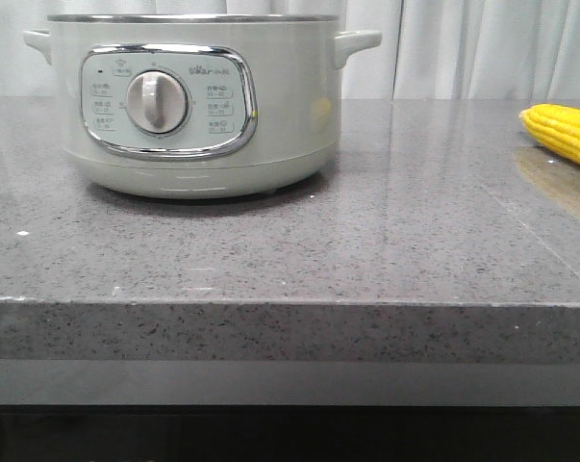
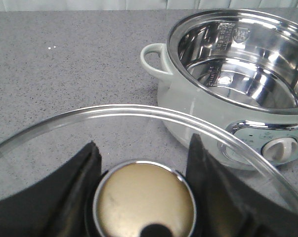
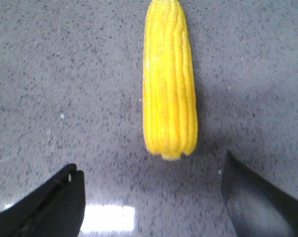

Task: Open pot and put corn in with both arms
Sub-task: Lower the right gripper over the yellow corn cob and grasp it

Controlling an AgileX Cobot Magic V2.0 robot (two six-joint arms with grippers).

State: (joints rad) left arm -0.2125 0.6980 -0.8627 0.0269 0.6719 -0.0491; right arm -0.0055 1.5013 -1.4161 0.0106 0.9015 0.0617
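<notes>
The pale grey-green pot (image 1: 198, 106) stands on the counter at the back left, its control panel and dial facing me. In the left wrist view the pot (image 2: 188, 113) is uncovered and its steel inside is bare. My left gripper (image 2: 144, 173) is shut on the round brass knob (image 2: 145, 200) of the glass lid (image 2: 139, 118), held off to the pot's side. The yellow corn (image 1: 564, 133) lies on the counter at the far right. In the right wrist view the corn (image 3: 169, 79) lies just beyond my open, empty right gripper (image 3: 151, 192). Neither gripper shows in the front view.
The speckled grey counter (image 1: 366, 250) has its front edge near the camera. White curtains (image 1: 463, 48) hang behind the pot.
</notes>
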